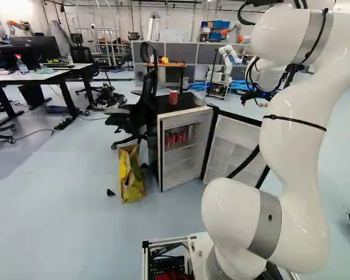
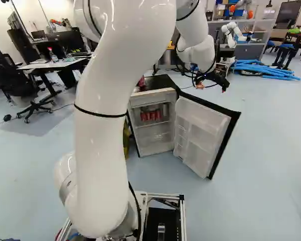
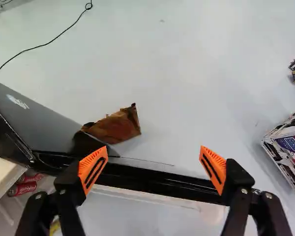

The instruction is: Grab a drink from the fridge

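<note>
Several red cans (image 2: 150, 115) stand inside the fridge (image 2: 160, 83), centre of the right base view; to their right, the open door (image 2: 199, 133) could get knocked and swing if the pincer (image 3: 153, 167) dips before clearing its edge; that pincer gapes wide, holding nothing, no contact visible.

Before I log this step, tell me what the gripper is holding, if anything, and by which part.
Nothing is held: the gripper is open, its orange pads wide apart, neither closed on the fridge door.
</note>
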Motion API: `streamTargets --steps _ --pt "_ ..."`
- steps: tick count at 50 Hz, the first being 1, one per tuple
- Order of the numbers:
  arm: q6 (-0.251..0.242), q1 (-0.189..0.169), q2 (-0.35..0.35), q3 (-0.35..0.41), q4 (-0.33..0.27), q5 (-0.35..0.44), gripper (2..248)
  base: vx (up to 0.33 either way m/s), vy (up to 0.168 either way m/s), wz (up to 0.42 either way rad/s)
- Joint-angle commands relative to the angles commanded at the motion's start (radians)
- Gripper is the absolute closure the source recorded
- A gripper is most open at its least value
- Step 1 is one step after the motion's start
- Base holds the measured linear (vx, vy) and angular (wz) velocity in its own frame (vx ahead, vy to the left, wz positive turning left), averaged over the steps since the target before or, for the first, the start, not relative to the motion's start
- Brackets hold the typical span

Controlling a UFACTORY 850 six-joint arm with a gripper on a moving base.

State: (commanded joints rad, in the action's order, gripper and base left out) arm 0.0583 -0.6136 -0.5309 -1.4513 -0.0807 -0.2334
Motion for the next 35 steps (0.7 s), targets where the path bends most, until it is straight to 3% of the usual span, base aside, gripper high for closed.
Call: streamTargets --steps 14,35 --pt "0.000 0.007 -0.069 -0.092 0.002 -0.018 3 0.000 0.000 0.000" --pt "0.000 0.016 -0.179 -0.234 0.027 -0.112 3 0.000 0.000 0.000"
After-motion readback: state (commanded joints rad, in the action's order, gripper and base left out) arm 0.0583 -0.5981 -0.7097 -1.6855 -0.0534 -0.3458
